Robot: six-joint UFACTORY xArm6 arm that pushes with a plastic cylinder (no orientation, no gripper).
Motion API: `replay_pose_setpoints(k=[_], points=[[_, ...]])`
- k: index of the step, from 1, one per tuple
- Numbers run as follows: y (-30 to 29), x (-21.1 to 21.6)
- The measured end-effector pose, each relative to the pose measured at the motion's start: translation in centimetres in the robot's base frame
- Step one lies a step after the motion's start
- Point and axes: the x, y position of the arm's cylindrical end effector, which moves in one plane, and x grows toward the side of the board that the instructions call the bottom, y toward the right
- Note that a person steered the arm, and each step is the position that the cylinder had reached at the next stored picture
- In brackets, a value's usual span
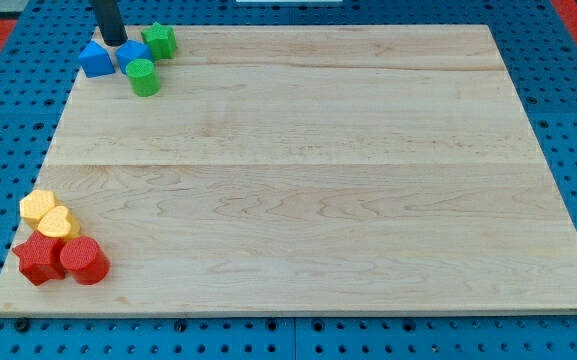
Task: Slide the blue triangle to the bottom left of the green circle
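Note:
The blue triangle [95,61] lies at the board's top left corner. The green circle [144,77] sits just right of it and slightly lower. A second blue block [132,54] lies between them, a little higher, touching the green circle. A green star-shaped block [159,41] sits at the top right of the cluster. My tip [114,42] stands at the top of the cluster, between the blue triangle and the second blue block, close against both.
At the board's bottom left lie a yellow block [38,207], a yellow heart-like block [58,223], a red star-shaped block [39,259] and a red cylinder [85,261], packed together. The wooden board [318,170] rests on a blue pegboard.

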Motion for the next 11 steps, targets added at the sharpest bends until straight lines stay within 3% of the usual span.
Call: replay_pose_setpoints(k=[1, 4, 6, 9, 11], points=[[-1.0, -0.7], [-2.6, 8.2], [-3.9, 7.8], [1.0, 11.6], [-0.6, 13.1]])
